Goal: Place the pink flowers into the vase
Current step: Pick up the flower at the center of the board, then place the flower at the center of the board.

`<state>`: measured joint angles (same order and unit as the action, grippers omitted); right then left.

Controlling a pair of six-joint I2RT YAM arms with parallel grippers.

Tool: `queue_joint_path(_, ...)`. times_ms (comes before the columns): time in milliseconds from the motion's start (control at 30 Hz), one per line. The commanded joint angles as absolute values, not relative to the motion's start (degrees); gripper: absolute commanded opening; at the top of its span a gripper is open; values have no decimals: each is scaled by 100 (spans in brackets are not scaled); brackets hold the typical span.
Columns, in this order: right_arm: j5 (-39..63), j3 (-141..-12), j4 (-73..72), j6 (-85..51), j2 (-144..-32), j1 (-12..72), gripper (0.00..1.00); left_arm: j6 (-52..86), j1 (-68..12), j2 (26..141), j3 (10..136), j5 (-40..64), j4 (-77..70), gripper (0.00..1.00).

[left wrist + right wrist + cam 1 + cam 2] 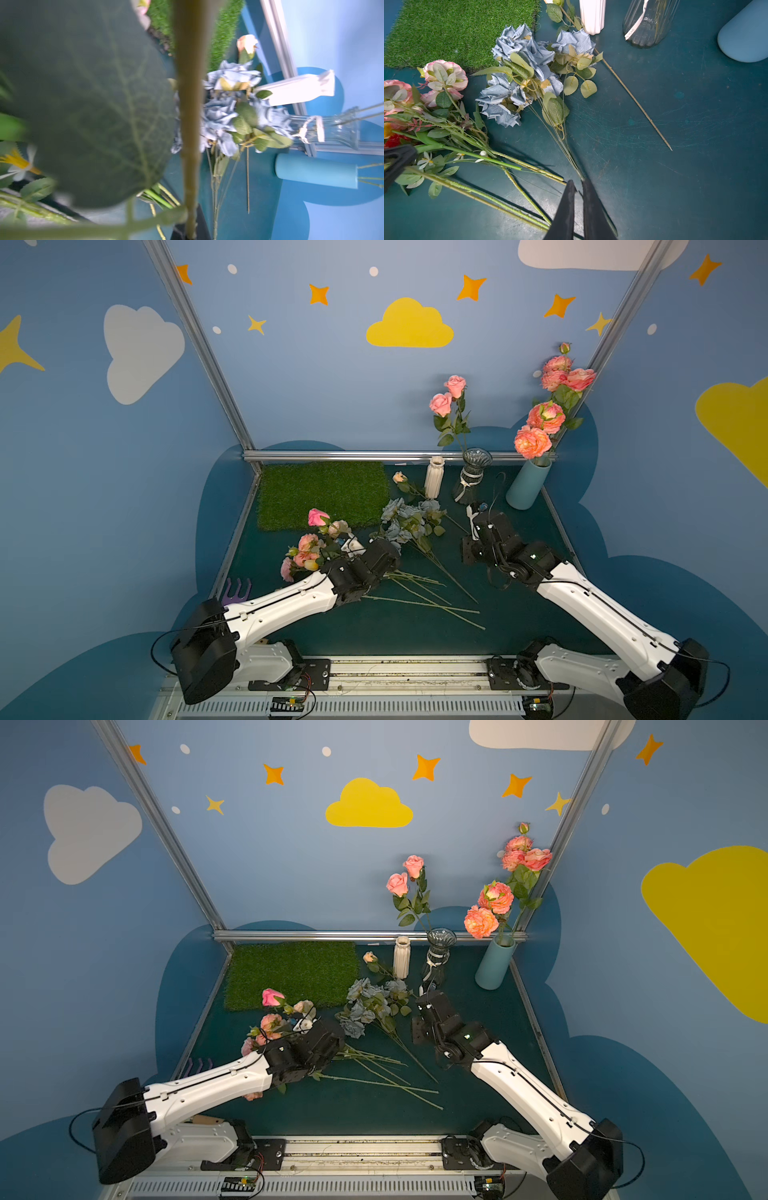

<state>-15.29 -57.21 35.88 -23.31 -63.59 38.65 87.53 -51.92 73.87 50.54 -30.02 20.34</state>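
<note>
The left end effector [353,546] is clenched on a stem of the pink flowers [308,542], whose blooms spread off to its left. The right end effector [578,185] has its jaws nearly together and empty, well apart from them.

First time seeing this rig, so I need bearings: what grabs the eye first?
Tall salmon-pink blooms rise from the teal vase in the back right corner. A grey-blue rose bunch lies mid-table, and at front left the left gripper is shut on a stem among the pink flowers.

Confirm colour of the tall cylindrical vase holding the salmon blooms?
The tall cylindrical vase is plain light teal-blue, clearest in a top view.
</note>
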Motion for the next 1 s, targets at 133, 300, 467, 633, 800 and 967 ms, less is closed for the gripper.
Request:
queue_joint_path(133, -1768, -5805, 3689, -2302, -5924, 3780, 12, 7318, -5118, 8187, 6005, -2704, 1756, 3)
queue_joint_path(300, -1780, -5722, 3515, -2187, -5476, 3775, 13, 6915, -5128, 9284, 7054, -1836, 1218, 2)
queue_joint_path(467, -1934, -5757, 3621, -2136, -5246, 3762, 12, 6656, -5281, 10274, 8159, -1326, 957, 2)
queue_joint_path(633, -1930, -5708, 3615, -2144, -5125, 3745, 12, 6615, -5290, 11327, 9118, -757, 933, 2)
queue_joint_path(800, -1845, -5678, 3603, -2151, -5100, 3711, 12, 6608, -5137, 12314, 9900, -229, 623, 3)
queue_joint_path(967, -1826, -5651, 3597, -2144, -5039, 3691, 12, 6738, -4988, 12738, 10128, -114, 143, 18)
